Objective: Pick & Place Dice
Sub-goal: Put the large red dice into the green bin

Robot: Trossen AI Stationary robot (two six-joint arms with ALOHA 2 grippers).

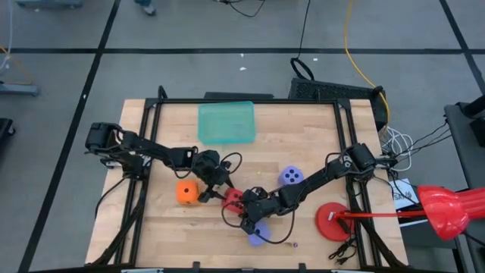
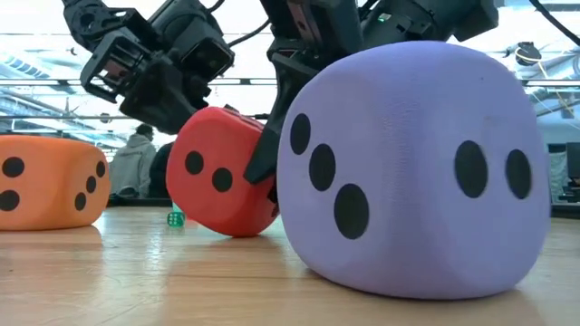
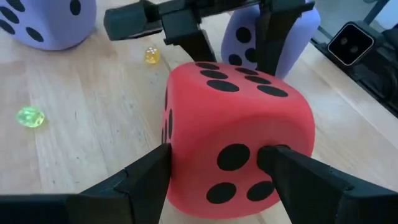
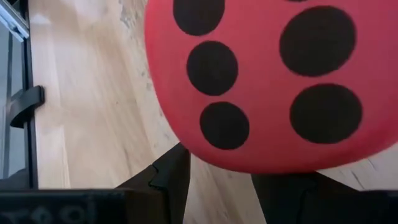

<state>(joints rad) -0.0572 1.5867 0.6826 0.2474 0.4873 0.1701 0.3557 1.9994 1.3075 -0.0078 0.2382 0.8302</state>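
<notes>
Here, both grippers meet at the red soft cube die near the middle of the table.

On the pale wooden table, a flat teal-green square tray lies at the far edge, well apart from the dice. One purple-blue soft die sits alone right of centre; the other purple-blue die is nearest the front edge, just beside the red die. An orange soft die rests to the left, near the left arm. The left gripper holds its fingers spread around the red die, one pad on each side of its dotted face. The right gripper sits close against the same die; whether its half-parted fingers pinch it cannot be told. Two tiny dice, one green and one yellow, lie on the wood nearby.
</notes>
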